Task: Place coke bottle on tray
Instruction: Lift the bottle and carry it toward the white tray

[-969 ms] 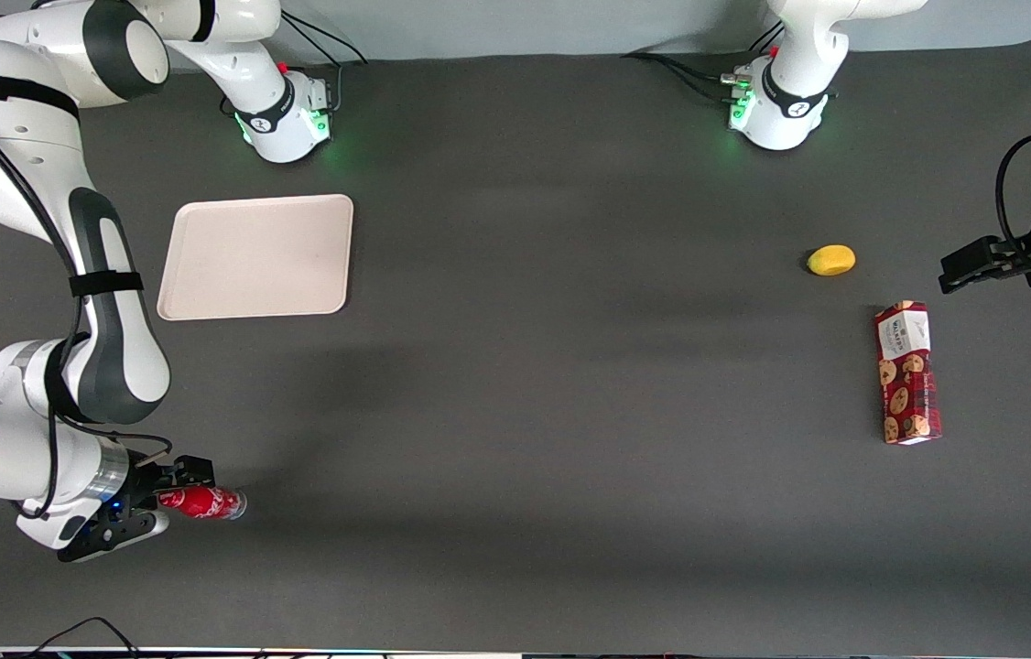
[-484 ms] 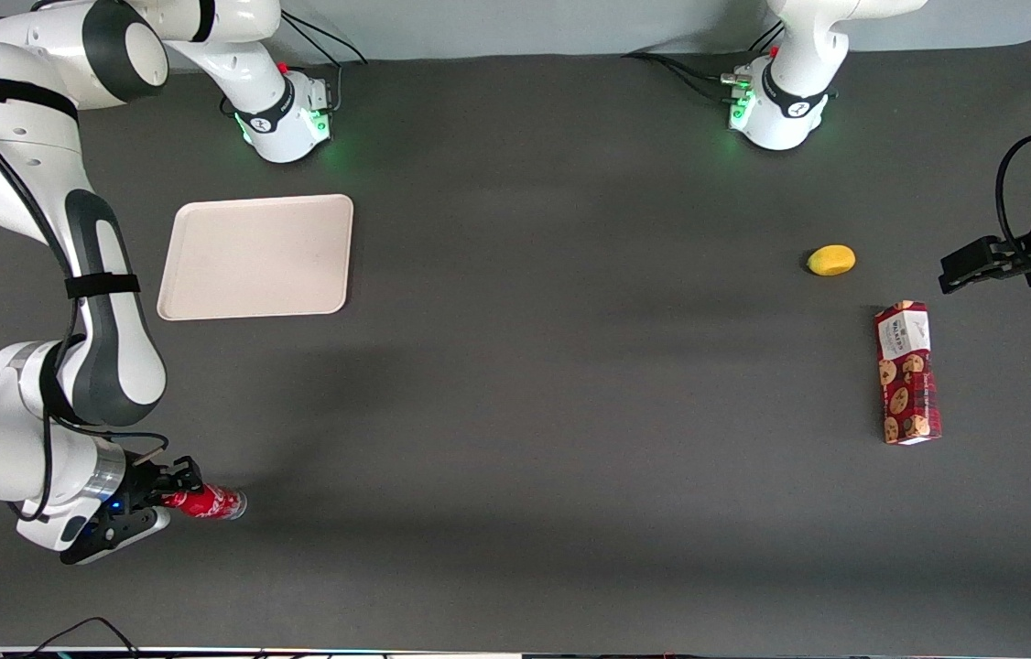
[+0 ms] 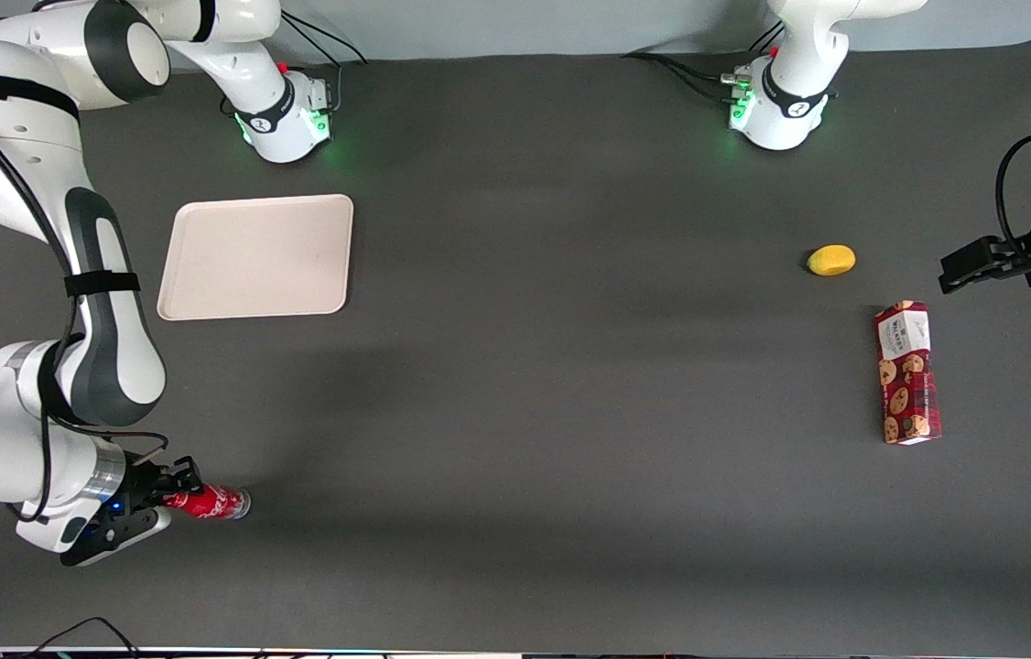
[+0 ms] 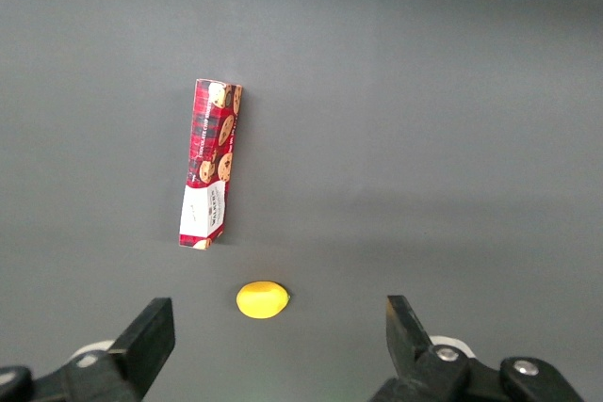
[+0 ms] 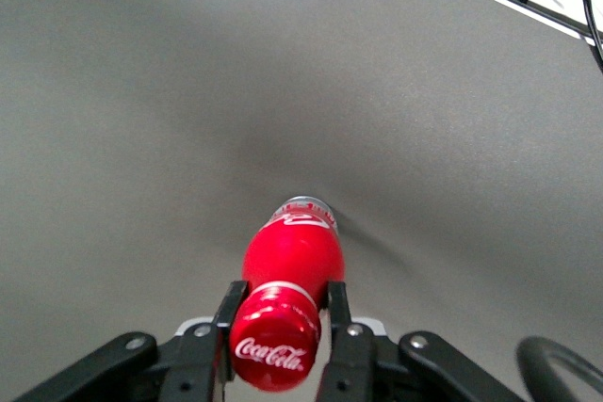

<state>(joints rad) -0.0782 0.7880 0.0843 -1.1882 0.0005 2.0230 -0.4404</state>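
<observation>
Loads of bare dark table [image 3: 570, 412] around the right gripper [image 3: 169, 499], which sits low near the table edge closest to the front camera, at the working arm's end. Its jaws are clamped on the neck of the coke bottle [image 3: 209, 502], one finger each side just below the red cap; you see it best in the wrist view, where the fingers [image 5: 339, 313] press against the coke bottle [image 5: 290, 280] just under the cap. The bottle looks upright, silvery base pointing away from the jaws, down toward the table. The tray [image 3: 256, 257] sits farther from the front camera than the jaws, well apart from them, with open table between. Way off toward the parked arm's end there's a yellow lemon-looking thing [image 3: 831, 260] and a red cookie box [image 3: 907, 372] lying flat, nowhere near the jaws.
</observation>
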